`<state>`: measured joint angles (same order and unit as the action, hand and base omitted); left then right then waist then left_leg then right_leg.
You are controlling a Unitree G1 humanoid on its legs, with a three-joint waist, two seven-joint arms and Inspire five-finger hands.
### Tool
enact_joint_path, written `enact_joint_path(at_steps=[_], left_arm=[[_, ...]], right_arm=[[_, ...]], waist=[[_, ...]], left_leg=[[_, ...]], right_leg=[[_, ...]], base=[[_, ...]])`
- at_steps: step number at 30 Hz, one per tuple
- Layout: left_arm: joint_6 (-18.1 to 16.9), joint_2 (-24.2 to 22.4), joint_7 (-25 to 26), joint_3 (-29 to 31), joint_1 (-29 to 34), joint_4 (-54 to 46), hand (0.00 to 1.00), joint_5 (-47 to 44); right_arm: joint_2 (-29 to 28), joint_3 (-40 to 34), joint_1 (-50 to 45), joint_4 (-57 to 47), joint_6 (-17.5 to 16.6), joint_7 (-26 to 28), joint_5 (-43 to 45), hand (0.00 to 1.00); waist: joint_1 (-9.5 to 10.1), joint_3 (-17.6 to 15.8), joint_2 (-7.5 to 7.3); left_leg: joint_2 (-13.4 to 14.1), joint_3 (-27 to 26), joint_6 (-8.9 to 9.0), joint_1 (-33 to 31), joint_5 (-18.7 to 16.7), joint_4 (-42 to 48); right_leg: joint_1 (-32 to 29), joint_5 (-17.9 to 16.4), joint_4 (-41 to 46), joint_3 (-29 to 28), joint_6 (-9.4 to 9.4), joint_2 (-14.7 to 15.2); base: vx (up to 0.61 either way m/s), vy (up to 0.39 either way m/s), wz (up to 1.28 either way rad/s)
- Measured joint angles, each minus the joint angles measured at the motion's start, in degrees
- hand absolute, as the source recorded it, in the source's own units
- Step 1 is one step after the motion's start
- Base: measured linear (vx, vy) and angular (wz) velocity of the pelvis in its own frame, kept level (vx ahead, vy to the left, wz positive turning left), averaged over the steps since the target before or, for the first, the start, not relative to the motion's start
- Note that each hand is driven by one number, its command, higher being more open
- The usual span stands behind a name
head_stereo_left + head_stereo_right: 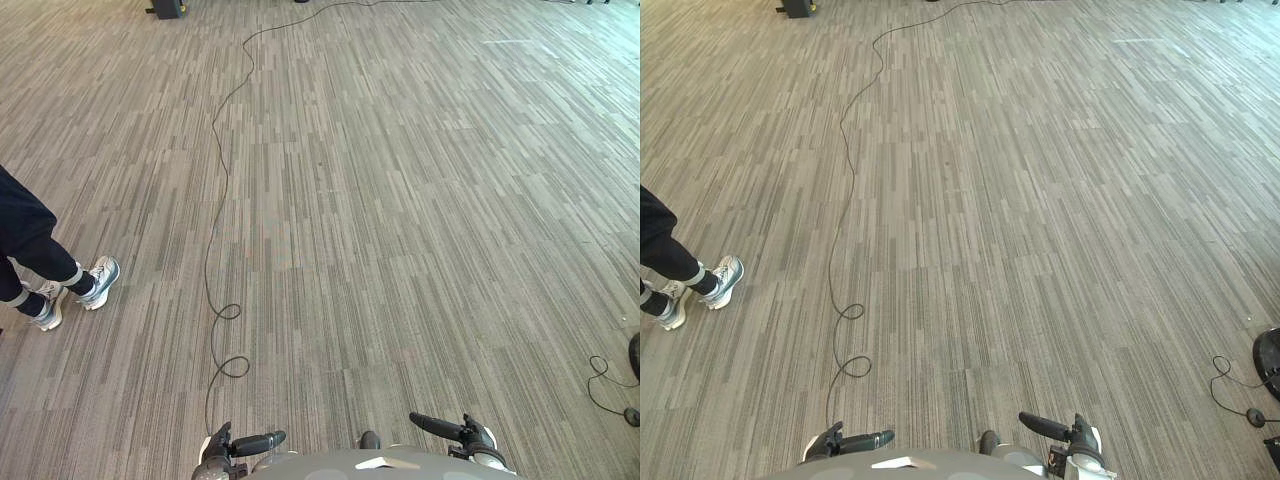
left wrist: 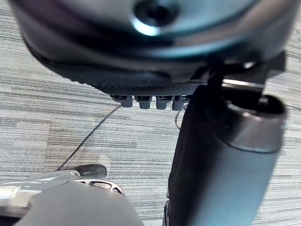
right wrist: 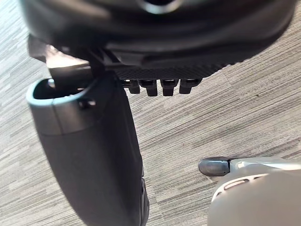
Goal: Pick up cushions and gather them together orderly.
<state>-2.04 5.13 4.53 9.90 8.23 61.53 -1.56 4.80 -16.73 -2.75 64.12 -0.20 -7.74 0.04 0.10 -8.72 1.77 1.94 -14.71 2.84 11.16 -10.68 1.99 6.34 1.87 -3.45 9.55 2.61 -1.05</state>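
My left hand (image 1: 250,442) sits low at the near edge of the view, over striped grey carpet (image 1: 380,220). My right hand (image 1: 445,429) sits level with it, a short way to the right. Both hold nothing. In the left wrist view the left hand (image 2: 141,52) has its fingers (image 2: 150,100) straight in a row and its thumb (image 2: 221,165) standing out, with bare carpet beyond. The right wrist view shows the right hand (image 3: 164,47) the same way, its fingers (image 3: 160,86) straight beside the thumb (image 3: 94,155).
A person's legs in dark trousers and pale sneakers (image 1: 98,281) stand at the left edge. A dark object (image 1: 168,8) stands at the far left on the floor. Another dark object (image 1: 1270,365) lies at the right edge.
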Motion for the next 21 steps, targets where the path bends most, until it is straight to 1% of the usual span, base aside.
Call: enact_joint_path(at_steps=[8, 9, 13, 16, 17, 18, 19, 20, 21], left_arm=[[0.02, 0.31, 0.03, -0.26, -0.05, 0.02, 1.0, 0.01], [0.02, 0.44, 0.03, -0.66, -0.08, 0.02, 1.0, 0.01], [0.03, 1.18, 0.04, -2.55, -0.3, 0.04, 1.0, 0.03], [0.03, 1.69, 0.04, -2.58, -0.75, 0.03, 1.0, 0.02], [0.01, 2.39, 0.05, -2.53, -1.05, -0.15, 1.0, -0.07], [0.02, 2.42, 0.1, -2.15, -1.05, -0.65, 1.0, -0.22], [-0.06, 2.38, 0.14, -1.78, -1.05, -0.99, 1.0, -0.39], [-0.59, 1.88, 0.13, -0.69, -1.06, -2.81, 1.0, -0.64], [-0.93, 1.16, 0.18, 0.15, -1.18, -4.03, 1.0, -0.67]], right_arm=[[-0.21, -0.05, 0.0, -0.02, 0.0, 0.0, 0.03, 1.0], [-0.22, -0.05, 0.0, -0.02, 0.0, 0.0, 0.05, 1.0], [-0.35, -0.05, 0.0, -0.06, -0.02, -0.02, 0.1, 1.0], [-0.48, -0.06, 0.06, -0.26, -0.06, -0.08, 0.13, 1.0], [-1.03, -0.08, 0.25, -0.21, -0.04, -0.14, 0.15, 1.0], [-1.41, -0.08, 0.24, -0.29, -0.06, -0.18, 0.15, 1.0], [-1.45, -0.08, 0.25, -0.32, -0.05, -0.18, 0.18, 1.0], [-0.93, -0.1, 0.21, -0.66, 0.03, -0.24, 0.21, 1.0], [-0.55, -0.02, -0.07, -1.26, 0.05, -0.49, 0.26, 1.0]], waist=[[-0.01, -0.46, -0.41], [-0.01, -0.46, -0.43], [-0.01, -0.64, -0.72], [-0.02, -0.95, -1.46], [0.0, -1.74, -2.79], [0.07, -1.97, -3.11], [0.18, -2.13, -3.05], [0.68, -2.74, -2.03], [1.13, -3.28, -1.64]], left_leg=[[0.0, 0.99, -0.2, -0.88, 0.14, -0.01], [-0.01, 1.2, -0.38, -1.31, 0.28, -0.04], [-0.01, 1.79, -0.06, -2.27, 0.83, -0.12], [-0.02, 2.69, -0.06, -4.33, 0.83, 2.43], [0.06, 2.35, 1.03, -7.91, -0.26, 10.17], [0.61, 1.87, 1.26, -10.36, -1.31, 15.71], [1.32, 1.32, 1.13, -12.12, -2.1, 19.94], [4.44, -0.4, 0.67, -17.51, -2.69, 33.17], [6.61, -0.69, 0.04, -20.5, -4.34, 41.03]], right_leg=[[-0.06, 0.05, -0.48, 1.46, -0.16, 0.0], [-0.22, 0.05, -0.56, 1.76, -0.18, 0.01], [-0.51, -0.04, -1.0, 3.06, -0.39, 0.06], [-1.29, -0.78, -0.88, 4.53, -1.52, 0.42], [-1.3, -1.4, -0.36, 4.84, -2.26, 1.47], [-1.19, -2.41, 0.1, 4.84, -2.59, 1.77], [-1.07, -3.27, 0.4, 4.78, -2.59, 1.78], [-0.17, -4.64, 1.76, 4.48, -3.28, 1.11], [0.41, -5.93, 3.2, 4.21, -3.61, 0.78]], base=[[-0.04, -0.037, 0.07], [-0.06, -0.051, 0.13], [-0.06, -0.074, 0.16], [-0.06, -0.087, 0.21], [-0.08, -0.092, 0.22], [-0.07, -0.081, 0.14], [-0.02, -0.037, 0.01], [0.01, -0.012, -0.07], [0.01, -0.002, -0.1]])
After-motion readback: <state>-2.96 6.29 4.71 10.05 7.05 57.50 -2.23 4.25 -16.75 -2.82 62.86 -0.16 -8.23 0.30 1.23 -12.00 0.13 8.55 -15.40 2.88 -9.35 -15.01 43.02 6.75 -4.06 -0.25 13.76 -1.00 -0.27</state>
